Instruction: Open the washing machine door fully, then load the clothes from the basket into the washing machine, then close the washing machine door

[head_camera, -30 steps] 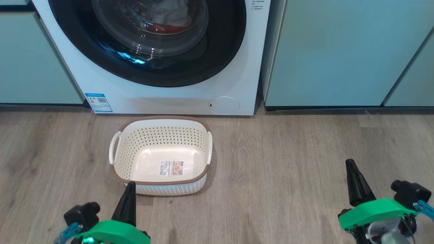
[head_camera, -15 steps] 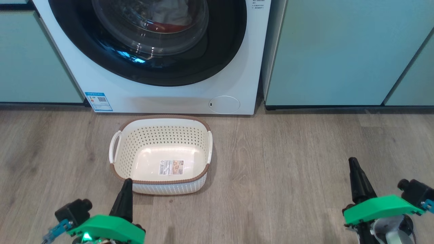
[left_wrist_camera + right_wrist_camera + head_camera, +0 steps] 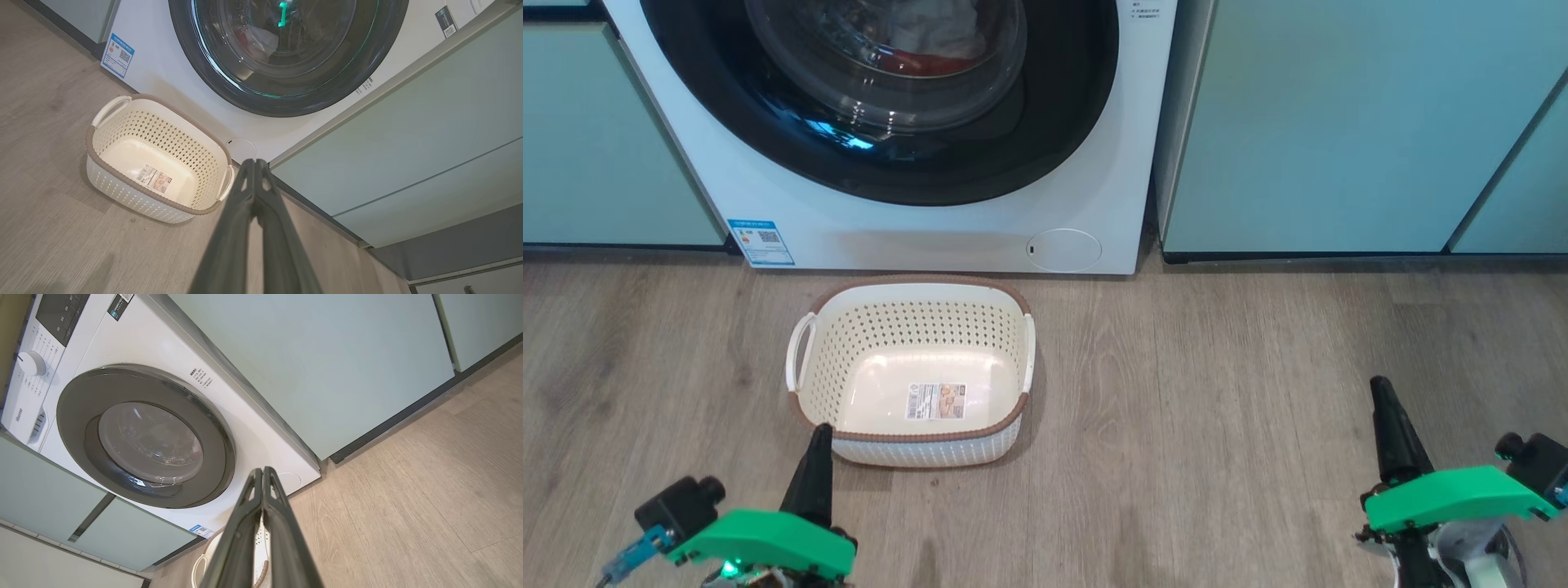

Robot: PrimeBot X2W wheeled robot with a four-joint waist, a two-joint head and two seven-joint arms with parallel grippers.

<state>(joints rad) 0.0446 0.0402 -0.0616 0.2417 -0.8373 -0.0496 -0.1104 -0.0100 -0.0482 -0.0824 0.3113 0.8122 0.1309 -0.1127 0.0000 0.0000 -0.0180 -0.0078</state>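
Note:
The washing machine (image 3: 931,233) stands ahead with its door (image 3: 1045,122) shut flat against the front, also seen as the door (image 3: 147,437) and door (image 3: 294,61). Red and white clothes (image 3: 927,45) lie inside behind the glass. The basket (image 3: 911,371) sits on the floor before the machine with nothing in it but a label; the basket (image 3: 157,161) looks the same from the left wrist. My left gripper (image 3: 818,433) is shut just outside the basket's near rim. My right gripper (image 3: 1380,384) is shut above the floor, far right.
Pale teal cabinets (image 3: 1347,122) flank the machine on both sides, with a dark plinth gap along their base. Wood-look floor (image 3: 1217,408) lies open between basket and right gripper. The machine's control panel and dial (image 3: 30,363) are at its top.
Both grippers have barely moved, the left slightly farther left, the right slightly farther right. The basket and door have stayed put.

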